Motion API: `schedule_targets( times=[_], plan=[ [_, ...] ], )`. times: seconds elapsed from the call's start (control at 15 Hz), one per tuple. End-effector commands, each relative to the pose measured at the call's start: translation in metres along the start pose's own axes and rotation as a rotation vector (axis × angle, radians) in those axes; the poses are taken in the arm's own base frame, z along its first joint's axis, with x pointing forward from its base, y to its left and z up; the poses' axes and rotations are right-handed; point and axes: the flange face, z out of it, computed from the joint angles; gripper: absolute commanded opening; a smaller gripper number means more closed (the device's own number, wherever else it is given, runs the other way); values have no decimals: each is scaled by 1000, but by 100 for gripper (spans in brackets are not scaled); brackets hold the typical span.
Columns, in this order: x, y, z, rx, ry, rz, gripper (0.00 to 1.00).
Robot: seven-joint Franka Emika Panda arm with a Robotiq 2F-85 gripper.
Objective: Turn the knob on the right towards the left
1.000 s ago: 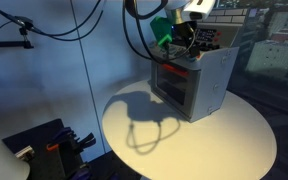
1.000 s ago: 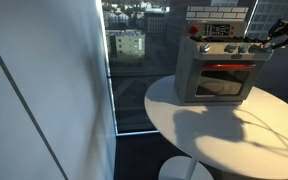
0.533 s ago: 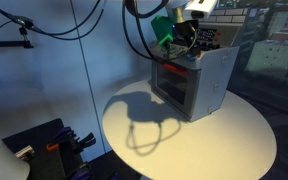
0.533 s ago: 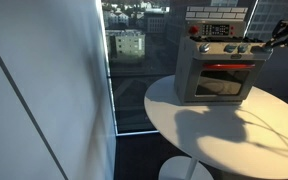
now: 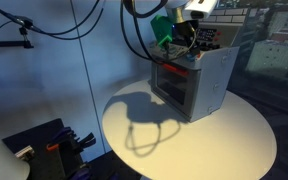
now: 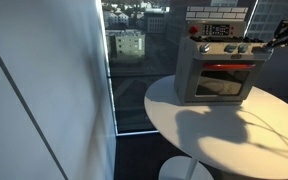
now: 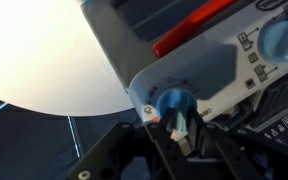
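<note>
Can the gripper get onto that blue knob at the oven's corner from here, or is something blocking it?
Yes. In the wrist view the gripper is right at the blue knob on the toy oven, nothing between them. Its fingers already pinch the knob.

Table: we see a round white table (image 5: 234, 140); a looping shadow (image 5: 144, 125) lies across it
Cables: black cables (image 5: 54, 30) hang before a blue wall (image 5: 44, 85)
Floor: dark gear (image 5: 49, 150) sits beside the table
Window: through the window (image 6: 134, 90) we make out city buildings (image 6: 129, 45)
</note>
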Motion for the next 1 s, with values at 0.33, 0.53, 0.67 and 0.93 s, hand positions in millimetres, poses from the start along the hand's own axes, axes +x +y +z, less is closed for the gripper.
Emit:
schedule_targets(
  times=[0.33,0.53,0.67,0.93],
  plan=[
    [0,-9,-7,-1,15,-42,7],
    [-1,-10,-7,-24,14,-78,6],
    [-1,-11,-8,-43,12,-115,6],
    [-2,-16,-11,-85,6,-200,6]
  ],
)
